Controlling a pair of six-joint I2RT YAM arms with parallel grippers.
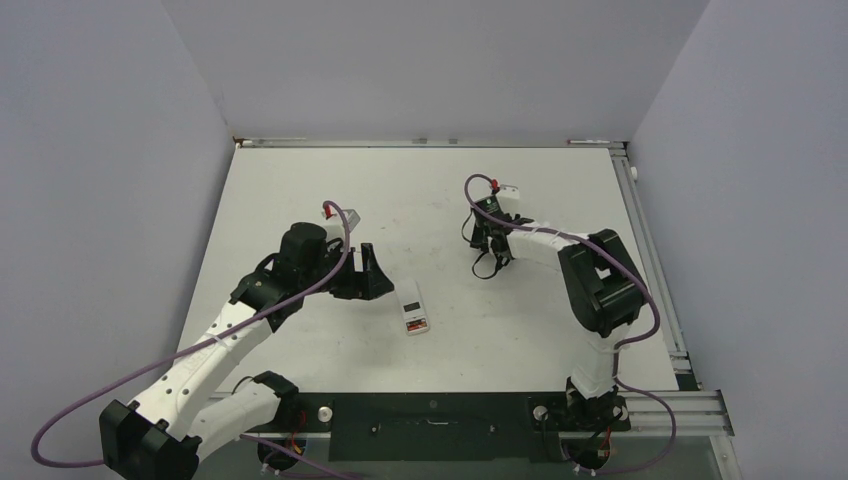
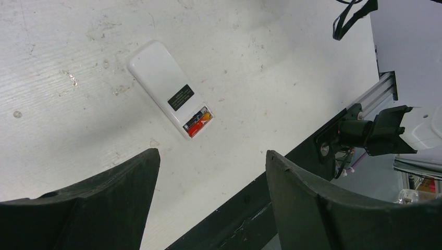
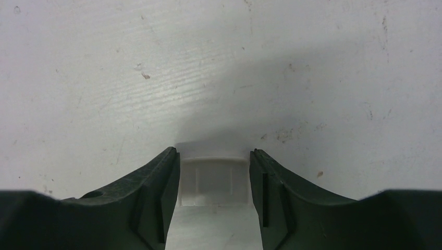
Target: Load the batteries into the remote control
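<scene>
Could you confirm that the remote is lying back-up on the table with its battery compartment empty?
Not quite: the left wrist view shows a red battery in the compartment of the remote; it does lie back-up on the table.

One table, white, scuffed and speckled. One aluminium rail, along its 3 o'clock edge. One black panel, at its 6 o'clock edge. Pale grey walls, at 9, 12 and 3 o'clock. One white plastic piece, small, ridged, at 6 o'clock in the right wrist view.
</scene>
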